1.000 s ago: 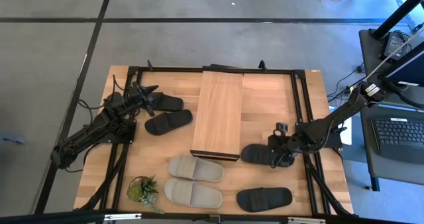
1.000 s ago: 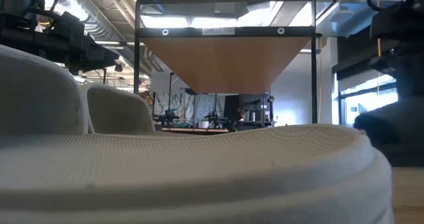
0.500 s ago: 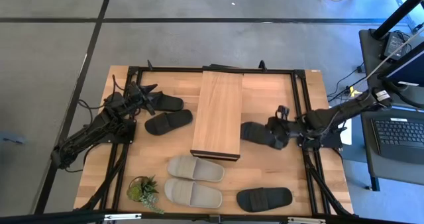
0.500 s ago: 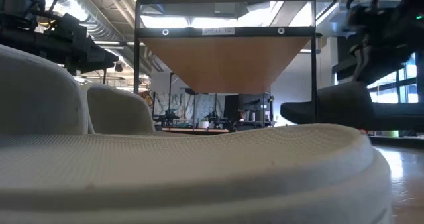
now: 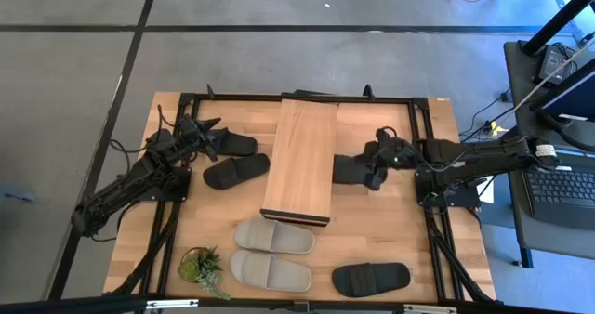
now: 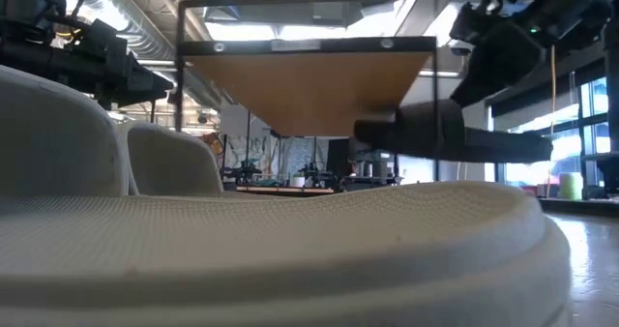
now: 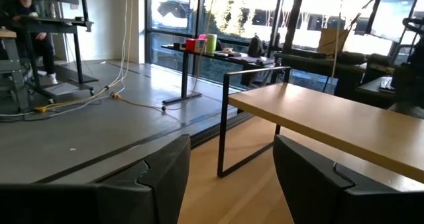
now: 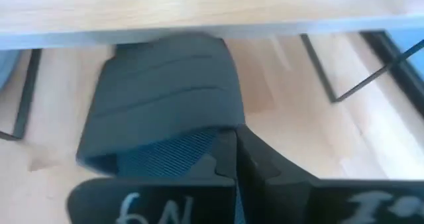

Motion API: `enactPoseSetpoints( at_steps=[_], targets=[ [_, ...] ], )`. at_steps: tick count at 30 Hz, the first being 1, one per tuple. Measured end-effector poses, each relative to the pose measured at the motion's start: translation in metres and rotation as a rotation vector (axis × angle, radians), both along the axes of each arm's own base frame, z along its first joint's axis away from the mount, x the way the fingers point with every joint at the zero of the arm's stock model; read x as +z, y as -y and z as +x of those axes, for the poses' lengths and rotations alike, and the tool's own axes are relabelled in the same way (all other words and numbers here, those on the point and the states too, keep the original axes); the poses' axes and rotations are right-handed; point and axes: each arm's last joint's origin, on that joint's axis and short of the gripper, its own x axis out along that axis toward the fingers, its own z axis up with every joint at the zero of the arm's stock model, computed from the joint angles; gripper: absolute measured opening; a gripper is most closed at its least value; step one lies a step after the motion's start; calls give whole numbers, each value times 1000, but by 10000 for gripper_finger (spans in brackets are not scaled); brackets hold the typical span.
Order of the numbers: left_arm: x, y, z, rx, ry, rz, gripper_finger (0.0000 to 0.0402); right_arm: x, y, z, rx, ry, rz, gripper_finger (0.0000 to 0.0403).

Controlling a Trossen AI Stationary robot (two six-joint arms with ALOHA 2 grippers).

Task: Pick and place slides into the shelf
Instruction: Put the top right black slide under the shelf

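Counter (image 5: 372, 230): butcher-block top, dark frame rails around it.

Shelf (image 5: 302, 156): light wood plank on a dark frame, lying mid-counter, slightly skewed.

Right arm reaches in from the right edge. Right hand (image 5: 379, 158) is pressed together, pinching a black slide (image 5: 353, 170) by its strap. The slide is off the counter, with its toe end at the shelf's right edge, just under the plank. The low view shows it hanging level beside the shelf top; the right wrist view shows the strap right under the plank edge.

Left arm is parked at the left side. Left hand (image 5: 206, 133) is spread, holding nothing, just beside the back black slide (image 5: 232, 144).

Other slides:
- second black slide on the left (image 5: 237, 171), near the shelf's left side
- beige pair (image 5: 274, 236) (image 5: 271, 271) side by side in front of the shelf
- last black slide (image 5: 371, 279) at front right

Potted plant (image 5: 200, 267) is at front left, beside the beige pair.
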Motion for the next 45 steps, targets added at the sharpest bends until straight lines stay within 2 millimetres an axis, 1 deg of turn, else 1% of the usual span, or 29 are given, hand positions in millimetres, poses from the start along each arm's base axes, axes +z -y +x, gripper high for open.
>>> enactPoseSetpoints(
  at_steps=[4, 10, 13, 17, 22, 27, 31, 36, 41, 45],
  targets=[
    [0, 0, 0, 0, 0, 0, 208, -9, 15, -1, -42, -82, -4, 0],
    [0, 0, 0, -1, 0, -1, 208, -16, 36, 9, -19, -88, -24, 0],
    [0, 0, 0, -1, 0, -1, 208, -22, 50, 13, -28, -108, -41, 0],
    [0, 0, 0, -1, 0, -1, 208, -30, 70, 19, -26, -83, -21, 0],
    [0, 0, 0, -1, 0, -1, 208, -40, 93, 30, -29, -17, -39, 0],
    [0, 0, 0, -1, 0, 0, 208, -55, 110, 38, -53, 2, -53, 0],
    [0, 0, 0, -1, 0, 0, 208, -72, 119, 46, -47, 4, -50, 0],
    [0, 0, 0, -1, 0, 0, 208, -87, 125, 55, -26, 22, -63, 0],
    [0, 0, 0, 0, 0, 0, 208, -96, 127, 60, -23, 38, -77, 2],
    [0, 0, 0, 0, 0, 0, 208, -97, 128, 60, -48, 30, -96, 21]
  ],
)
